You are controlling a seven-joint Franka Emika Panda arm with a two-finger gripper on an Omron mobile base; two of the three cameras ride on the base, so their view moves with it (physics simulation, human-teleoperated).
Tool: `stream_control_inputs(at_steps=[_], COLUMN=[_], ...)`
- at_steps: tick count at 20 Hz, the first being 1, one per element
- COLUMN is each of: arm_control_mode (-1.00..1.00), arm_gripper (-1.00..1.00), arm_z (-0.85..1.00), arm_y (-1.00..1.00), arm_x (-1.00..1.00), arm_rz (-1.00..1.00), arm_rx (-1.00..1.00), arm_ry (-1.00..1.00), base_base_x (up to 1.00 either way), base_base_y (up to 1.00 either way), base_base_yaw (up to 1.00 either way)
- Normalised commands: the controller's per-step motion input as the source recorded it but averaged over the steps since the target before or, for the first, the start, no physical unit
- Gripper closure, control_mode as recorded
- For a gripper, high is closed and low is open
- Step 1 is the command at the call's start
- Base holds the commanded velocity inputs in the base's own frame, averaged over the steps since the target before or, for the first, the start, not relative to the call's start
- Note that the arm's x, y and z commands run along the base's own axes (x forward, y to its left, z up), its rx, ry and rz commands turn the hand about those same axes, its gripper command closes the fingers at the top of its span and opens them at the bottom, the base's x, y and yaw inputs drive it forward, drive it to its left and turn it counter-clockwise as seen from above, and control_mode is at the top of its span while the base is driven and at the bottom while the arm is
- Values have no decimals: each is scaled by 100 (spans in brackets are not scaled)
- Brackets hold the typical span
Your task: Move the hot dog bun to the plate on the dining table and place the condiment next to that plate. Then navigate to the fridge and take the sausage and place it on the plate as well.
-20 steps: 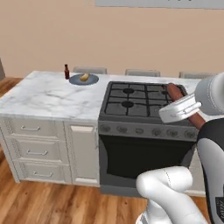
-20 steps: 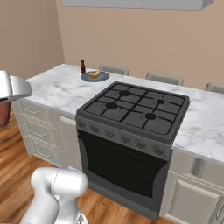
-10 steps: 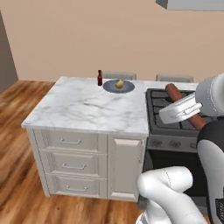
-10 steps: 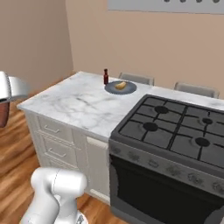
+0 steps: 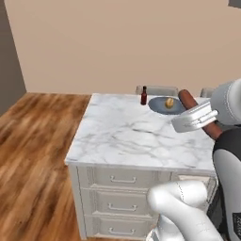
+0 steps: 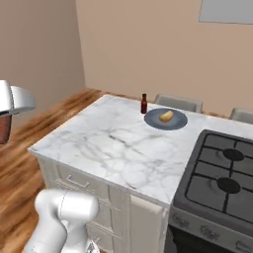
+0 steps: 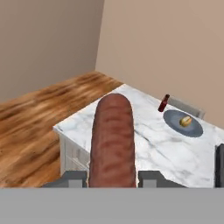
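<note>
Setting: rendered kitchen, beige walls, wood floor; white marble tabletop (image 6: 99, 143) of the dining table carries the work.
Gripper: gripper (image 7: 113, 177) is pinching the sausage (image 7: 112, 140), which stands up between the two dark fingertips (image 7: 151, 177) in the hand view. Carried high and short of the tabletop, judged so it can be brought over the edge and set down from above.
Sausage: also shows past the white hand in the left base view, reddish-brown, off the tabletop.
Plate: plate (image 6: 165, 119) lies on the far side of the tabletop, flat.
Hot dog bun: hot dog bun (image 6: 167, 116) rests on the plate, near its middle; that step appears done.
Condiment: condiment (image 6: 144, 104) stands upright just left of the plate, apart from it; that step appears done.
Surroundings: black cooktop (image 6: 222, 178) to the right of the plate; chair backs (image 6: 178, 103) beyond the far edge; drawers (image 5: 122, 180) in the near face.
Obstructions: bun takes the plate's middle and the bottle guards its left rim, so the near or right side of the plate looks the freer landing spot.
</note>
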Motion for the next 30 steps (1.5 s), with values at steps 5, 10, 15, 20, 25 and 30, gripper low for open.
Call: stream_control_inputs(at_steps=[5, 10, 15, 20, 25, 30], arm_control_mode=[100, 100, 100, 100, 100, 100], arm_gripper=[100, 100, 100, 100, 100, 100], arm_z=[0, 0, 0, 0, 0, 0], arm_y=[0, 0, 0, 0, 0, 0], arm_x=[0, 0, 0, 0, 0, 0], arm_rz=[0, 0, 0, 0, 0, 0], arm_rx=[0, 0, 0, 0, 0, 0], arm_ry=[0, 0, 0, 0, 0, 0], base_base_x=[82, 62, 45, 41, 43, 48], base_base_y=[100, 100, 100, 100, 100, 100], base_base_yaw=[-17, -21, -22, -23, -26, -32])
